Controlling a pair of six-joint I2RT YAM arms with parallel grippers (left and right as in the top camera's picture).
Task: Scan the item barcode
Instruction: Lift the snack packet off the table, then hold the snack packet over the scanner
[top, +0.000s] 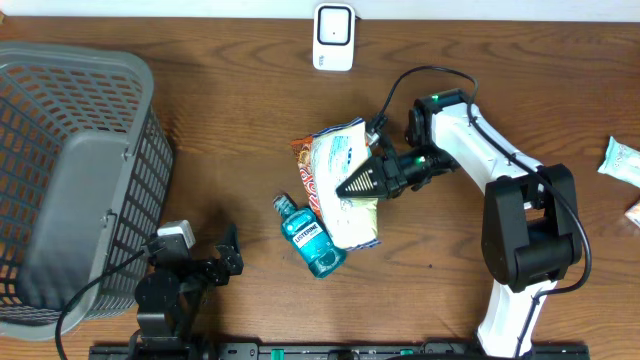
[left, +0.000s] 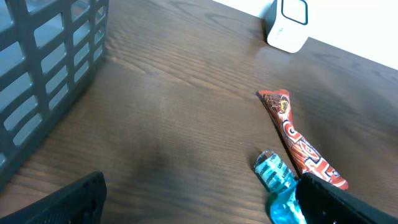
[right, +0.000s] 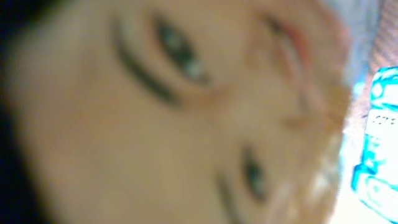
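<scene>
Item: snack bag (top: 345, 215), pale cream film with blue-green print near its top end and a crinkled, glossy surface. No barcode legible in any view. It is held up above the middle of the table (top: 230, 120), long axis running from the far edge toward the near edge, tilted a little.

Right gripper (top: 345, 186): clenched, black fingers pinching the bag's film about mid-length; arm reaches in from the right side. Right wrist view is filled by the bag, out of focus, cream with dark green smears.

Under the bag's left side: red snack wrapper (top: 304, 172), partly covered, its far end sticking out. On the table, well below the bag: blue mouthwash bottle (top: 312, 238), lying flat, cap pointing to the left.

White scanner (top: 333, 37) stands at the far edge, well apart from the bag.

Left gripper (top: 228, 256): released, jaws wide, holding nothing, near the near-left corner.

Grey basket (top: 60, 150) fills the left edge. Pale green packet (top: 622, 160) at the right edge.
</scene>
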